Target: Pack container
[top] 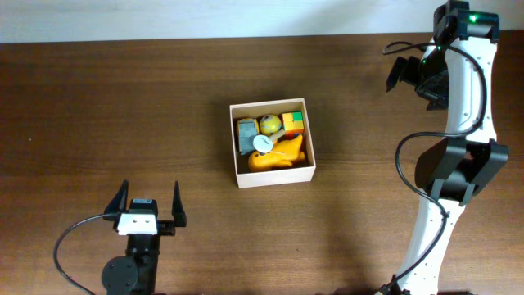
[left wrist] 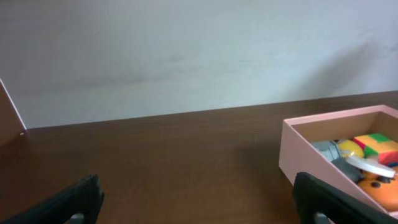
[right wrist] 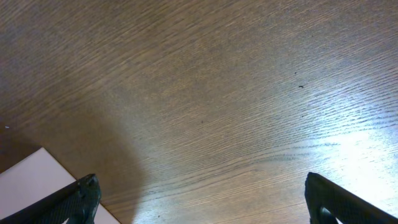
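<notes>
The container (top: 234,147), a square shallow box with white walls, sits mid-table. Inside lie an orange toy (top: 278,156), a yellow ball (top: 270,124), a multicoloured block (top: 293,123) and a grey toy (top: 246,135). My left gripper (top: 150,190) is near the front left, well short of the box, open and empty. Its wrist view shows the container (left wrist: 298,155) ahead to the right of the left gripper (left wrist: 198,186). My right gripper (top: 405,75) hangs at the far right back, open and empty. In its own view the right gripper (right wrist: 200,182) has mostly bare wood beneath it.
The dark wooden table (top: 123,106) surrounds the box. A white wall (left wrist: 186,50) rises behind the table's far edge. The right arm's white links (top: 458,164) stand along the right side. A pale surface (right wrist: 31,180) shows at the lower left of the right wrist view.
</notes>
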Robot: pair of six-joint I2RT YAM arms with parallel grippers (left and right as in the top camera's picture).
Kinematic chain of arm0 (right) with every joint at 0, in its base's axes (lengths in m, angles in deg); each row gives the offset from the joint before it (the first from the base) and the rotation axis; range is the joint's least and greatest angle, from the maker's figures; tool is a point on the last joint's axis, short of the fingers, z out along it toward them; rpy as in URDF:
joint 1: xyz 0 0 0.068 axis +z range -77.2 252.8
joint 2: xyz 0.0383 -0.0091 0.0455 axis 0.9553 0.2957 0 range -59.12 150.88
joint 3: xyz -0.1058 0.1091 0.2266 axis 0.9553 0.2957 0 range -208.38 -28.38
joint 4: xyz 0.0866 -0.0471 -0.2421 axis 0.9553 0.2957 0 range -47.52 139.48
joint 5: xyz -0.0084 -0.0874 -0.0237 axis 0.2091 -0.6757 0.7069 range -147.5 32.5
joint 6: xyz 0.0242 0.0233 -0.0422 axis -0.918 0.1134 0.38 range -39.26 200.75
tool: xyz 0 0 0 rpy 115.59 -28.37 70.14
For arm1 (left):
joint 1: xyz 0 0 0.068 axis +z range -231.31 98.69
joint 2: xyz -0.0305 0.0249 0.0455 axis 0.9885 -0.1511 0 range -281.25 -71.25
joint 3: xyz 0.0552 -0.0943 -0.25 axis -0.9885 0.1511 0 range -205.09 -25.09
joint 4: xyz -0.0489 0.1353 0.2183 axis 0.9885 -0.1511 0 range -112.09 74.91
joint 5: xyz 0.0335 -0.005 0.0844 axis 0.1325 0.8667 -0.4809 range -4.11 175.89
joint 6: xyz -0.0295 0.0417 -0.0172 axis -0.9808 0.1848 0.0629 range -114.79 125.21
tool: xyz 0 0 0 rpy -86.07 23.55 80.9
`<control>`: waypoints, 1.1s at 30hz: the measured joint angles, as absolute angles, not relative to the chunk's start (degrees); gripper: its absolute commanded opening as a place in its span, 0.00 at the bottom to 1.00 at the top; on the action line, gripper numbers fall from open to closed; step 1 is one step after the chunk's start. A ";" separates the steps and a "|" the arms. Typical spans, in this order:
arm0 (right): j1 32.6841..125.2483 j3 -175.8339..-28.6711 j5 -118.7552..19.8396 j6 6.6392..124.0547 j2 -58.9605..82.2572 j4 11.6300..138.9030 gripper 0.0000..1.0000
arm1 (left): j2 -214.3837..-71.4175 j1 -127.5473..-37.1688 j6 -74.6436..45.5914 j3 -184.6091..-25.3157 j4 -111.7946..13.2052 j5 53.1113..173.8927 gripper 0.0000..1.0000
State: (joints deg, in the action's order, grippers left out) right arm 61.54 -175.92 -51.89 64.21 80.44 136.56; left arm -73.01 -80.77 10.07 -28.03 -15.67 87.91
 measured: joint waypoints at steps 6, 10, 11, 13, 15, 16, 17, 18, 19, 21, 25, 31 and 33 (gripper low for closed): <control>61.54 -175.92 -51.89 64.25 80.44 136.56 0.99 | -72.14 -80.77 10.07 -26.04 -19.67 87.84 0.99; 61.54 -175.92 -51.89 64.25 80.44 136.54 0.99 | -72.10 -80.77 10.07 -25.99 -19.67 87.56 0.99; 61.54 -175.92 -51.89 64.23 80.44 136.56 0.99 | -72.10 -80.77 10.07 -25.99 -19.67 87.51 0.99; 61.54 -175.92 -51.89 64.21 80.44 136.56 0.99 | -72.10 -80.77 10.07 -25.99 -19.67 87.43 0.99; 61.54 -175.92 -51.89 64.25 80.44 136.56 0.99 | -72.10 -80.77 10.07 -25.99 -19.67 87.40 0.99; 61.54 -175.92 -51.89 64.23 80.44 136.54 0.99 | -72.10 -80.77 10.07 -25.99 -19.67 87.43 0.99; 61.54 -175.92 -51.89 64.25 80.44 136.56 0.99 | -72.10 -80.77 10.07 -25.99 -19.67 87.43 0.99; 61.54 -175.92 -51.89 64.25 80.44 136.54 0.99 | -72.10 -80.77 10.07 -25.99 -19.67 87.40 0.99; 61.54 -175.92 -51.89 64.21 80.44 136.54 0.99 | -72.10 -80.77 10.07 -25.99 -19.65 87.43 0.99; 61.54 -175.92 -51.89 64.23 80.44 136.54 0.99 | -72.10 -80.77 10.07 -25.99 -19.67 87.40 0.99; 61.54 -175.92 -51.89 64.23 80.44 136.54 0.99 | -72.10 -80.77 10.07 -25.99 -19.67 87.40 0.99; 61.54 -175.92 -51.89 64.19 80.44 136.56 0.99 | -72.10 -80.77 10.07 -25.99 -19.67 87.40 0.99; 61.54 -175.92 -51.89 64.21 80.44 136.56 0.99 | -72.10 -80.77 10.07 -25.99 -19.67 87.40 0.99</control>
